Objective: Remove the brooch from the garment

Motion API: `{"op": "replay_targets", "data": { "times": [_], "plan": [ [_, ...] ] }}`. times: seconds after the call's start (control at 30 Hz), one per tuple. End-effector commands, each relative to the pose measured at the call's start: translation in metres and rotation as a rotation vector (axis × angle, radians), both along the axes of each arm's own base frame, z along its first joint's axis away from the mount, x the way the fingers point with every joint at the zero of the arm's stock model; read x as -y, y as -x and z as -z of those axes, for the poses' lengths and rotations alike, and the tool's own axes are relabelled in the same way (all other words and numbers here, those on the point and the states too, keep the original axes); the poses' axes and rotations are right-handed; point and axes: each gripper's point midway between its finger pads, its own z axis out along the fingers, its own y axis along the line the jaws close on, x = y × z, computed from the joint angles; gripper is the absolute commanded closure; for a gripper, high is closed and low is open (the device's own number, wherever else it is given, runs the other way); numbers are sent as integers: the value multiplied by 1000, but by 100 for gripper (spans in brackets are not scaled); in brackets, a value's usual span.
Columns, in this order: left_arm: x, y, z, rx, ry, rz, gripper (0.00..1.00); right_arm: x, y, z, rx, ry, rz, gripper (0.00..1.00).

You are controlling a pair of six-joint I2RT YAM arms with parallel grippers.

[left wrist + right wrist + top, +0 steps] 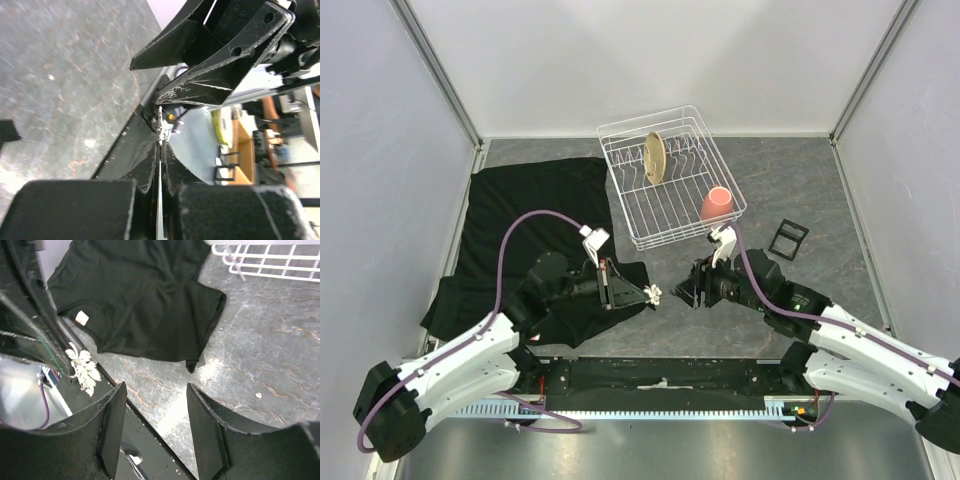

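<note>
Tabletop (800, 190): brooch (653, 294) in left pincer (646, 295)

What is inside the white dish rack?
A tan plate stands on edge; a pink cup sits in one corner. The cup hides what is beneath it.

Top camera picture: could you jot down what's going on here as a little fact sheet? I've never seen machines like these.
left gripper: shut on the brooch, just past the near corner of the garment
brooch: whitish flower pin; looks clear of the fabric
garment: black shirt, wrinkled, on the left of the table
right gripper: open, facing the brooch, holding nothing
elsewhere: white dish rack holding a tan plate and a pink cup; small black frame to its right
</note>
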Motion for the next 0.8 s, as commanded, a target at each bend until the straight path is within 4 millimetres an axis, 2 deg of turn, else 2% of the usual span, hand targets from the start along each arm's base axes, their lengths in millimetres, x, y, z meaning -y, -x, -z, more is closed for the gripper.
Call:
{"op": "replay_targets", "data": {
  "times": [0.0, 0.03, 0.07, 0.1, 0.13, 0.17, 0.2, 0.23, 0.27, 0.3, 0.33, 0.37, 0.43, 0.47, 0.5, 0.53, 0.57, 0.6, 0.67, 0.7, 0.77],
  "plan": [
    [-9, -23, -25, 291, -119, -57, 98, 8, -23, -24, -43, -18, 182, 40],
    [-10, -30, -25, 331, -159, -95, 98, 15, -26, -25, -82, 0, 245, 39],
    [-9, -35, -38, 450, -173, -95, 98, 20, -29, -27, -96, 11, 285, 38],
    [-3, -32, -41, 513, -182, -77, 98, 31, -27, -19, -139, 60, 334, 37],
    [-3, -42, -45, 573, -218, -134, 98, 34, -29, -33, -159, 31, 384, 36],
    [-1, -48, -56, 686, -242, -146, 98, 46, -36, -37, -157, 44, 467, 36],
    [9, -40, -60, 752, -244, -120, 98, 53, -36, -40, -168, 54, 509, 35],
    [11, -50, -57, 812, -293, -168, 98, 62, -35, -47, -200, 64, 562, 35],
    [16, -54, -63, 926, -326, -175, 98, 67, -35, -51, -202, 64, 594, 35],
    [26, -48, -63, 968, -344, -164, 98, 70, -34, -55, -212, 54, 605, 35],
    [29, -59, -53, 1017, -425, -191, 98, 72, -31, -63, -218, 33, 610, 34],
    [35, -64, -62, 1117, -423, -224, 98, 72, -30, -66, -234, 7, 618, 35],
    [43, -63, -63, 1205, -429, -255, 98, 77, -27, -73, -240, -28, 637, 37],
    [46, -65, -49, 1267, -463, -242, 98, 78, -26, -74, -260, -50, 655, 39],
    [53, -63, -65, 1312, -399, -285, 98, 81, -26, -76, -259, -57, 670, 41],
    [54, -65, -65, 1332, -398, -303, 98, 83, -25, -79, -258, -69, 676, 43],
    [61, -68, -54, 1369, -433, -284, 98, 82, -24, -81, -263, -81, 676, 44],
    [66, -68, -63, 1401, -406, -311, 98, 79, -22, -83, -280, -93, 664, 45],
    [73, -71, -61, 1481, -443, -315, 98, 72, -22, -83, -296, -86, 640, 47],
    [82, -71, -49, 1504, -474, -288, 98, 70, -22, -84, -295, -79, 630, 48],
    [88, -76, -51, 1566, -502, -311, 98, 66, -24, -80, -304, -65, 627, 50]
  ]
}}
